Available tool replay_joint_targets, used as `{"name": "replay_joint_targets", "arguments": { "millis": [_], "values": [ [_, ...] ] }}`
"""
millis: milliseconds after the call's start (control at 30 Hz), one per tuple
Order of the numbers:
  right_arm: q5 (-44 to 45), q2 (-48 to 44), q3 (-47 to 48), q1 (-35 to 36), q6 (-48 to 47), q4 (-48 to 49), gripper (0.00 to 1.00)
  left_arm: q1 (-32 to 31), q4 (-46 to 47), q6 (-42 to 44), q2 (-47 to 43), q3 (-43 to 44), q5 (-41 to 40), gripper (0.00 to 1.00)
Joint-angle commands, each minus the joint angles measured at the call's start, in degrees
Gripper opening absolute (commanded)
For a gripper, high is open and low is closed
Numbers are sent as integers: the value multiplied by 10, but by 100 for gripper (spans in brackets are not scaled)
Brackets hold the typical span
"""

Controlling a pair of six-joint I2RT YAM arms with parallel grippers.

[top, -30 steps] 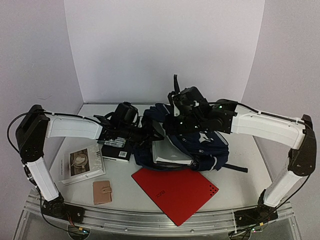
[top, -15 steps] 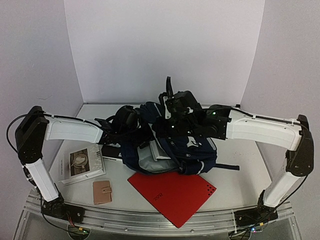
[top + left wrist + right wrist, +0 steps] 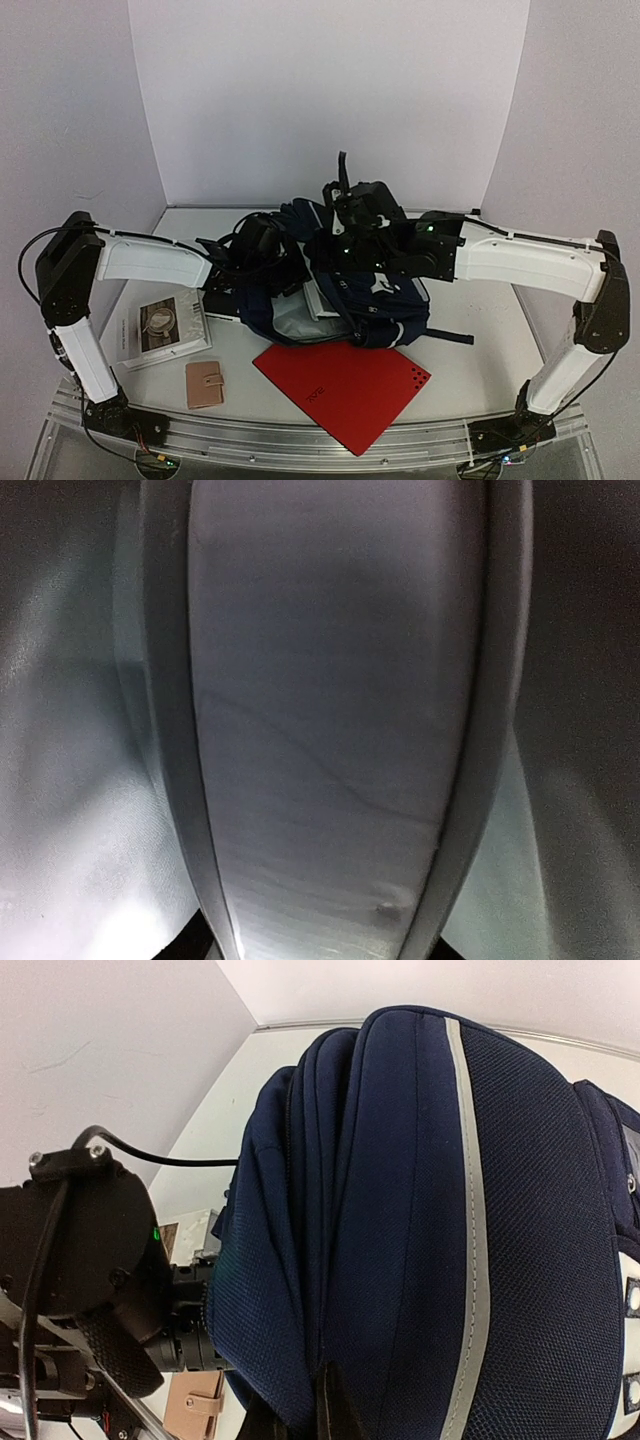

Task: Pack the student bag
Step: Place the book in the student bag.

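Note:
The student bag (image 3: 375, 295), dark navy with a light-grey stripe, stands half raised at the middle of the table; it also fills the right wrist view (image 3: 420, 1210). My right gripper (image 3: 345, 235) is shut on a fold of its top fabric (image 3: 325, 1410) and holds it up. My left gripper (image 3: 278, 268) reaches into the bag's open left side, its fingers hidden by fabric. The left wrist view shows only a wide pale grey slab (image 3: 330, 730), like a book's edge, between grey lining. A pale book (image 3: 318, 300) shows inside the opening.
A red folder (image 3: 345, 378) lies in front of the bag. A tan wallet (image 3: 205, 384) and a printed booklet (image 3: 160, 325) lie at the front left. A black book (image 3: 222, 300) lies under the left arm. White walls close the back and both sides.
The right gripper has pulled the bag's top up and to the left, so the bag stands more upright. The left gripper has gone deeper into the opening. The red folder has shifted slightly to the left.

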Motion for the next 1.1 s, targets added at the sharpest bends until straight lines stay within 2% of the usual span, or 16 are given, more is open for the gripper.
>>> {"name": "replay_joint_targets", "arguments": {
  "millis": [0,133,200,367,500,667,867,1067],
  "values": [
    [40,-51,-3,7,28,82,0,-3,-3,45,-22,27,-26,48],
    [72,-65,-20,7,34,75,0,-3,-61,67,-77,3,-48,70],
    [82,-65,-22,7,36,70,0,-3,-91,76,-98,-5,-49,76],
    [84,-55,-21,7,40,64,0,-3,-120,70,-133,-27,-48,83],
    [80,-50,-17,7,40,64,0,-4,-107,54,-126,-40,-30,78],
    [75,-47,-16,7,40,64,0,-6,-51,53,-91,-35,-4,63],
    [69,-46,-19,7,40,64,0,-17,-5,57,-14,29,22,46],
    [76,-46,-25,7,41,64,0,-29,16,60,44,80,31,42]
  ]
}}
